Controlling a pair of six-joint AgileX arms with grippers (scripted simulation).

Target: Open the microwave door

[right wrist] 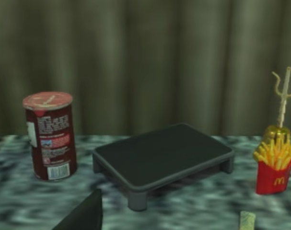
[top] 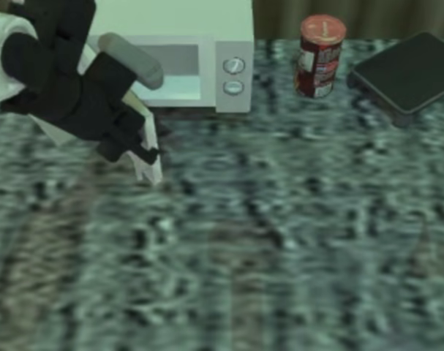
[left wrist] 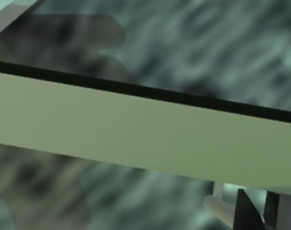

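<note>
The pale microwave point(top: 207, 18) stands at the table's back left, its cavity showing beside the two-knob panel point(top: 234, 77). The microwave door point(top: 152, 164) is swung out toward the table's front and shows as a thin white edge. My left gripper point(top: 147, 152) is at that free edge, shut on it, and the black arm hides the hinge side. In the left wrist view the door point(left wrist: 145, 139) fills the middle as a pale band, with dark fingers point(left wrist: 241, 213) by a pale rounded handle point(left wrist: 217, 208). The right arm is outside the top view; one dark finger point(right wrist: 85, 215) shows, well off to one side.
A red can point(top: 320, 58) stands right of the microwave, and a flat dark slab point(top: 408, 73) lies at the back right. The right wrist view shows the can point(right wrist: 49, 136), the slab point(right wrist: 162, 153) and a box of fries point(right wrist: 274, 167) before a curtain.
</note>
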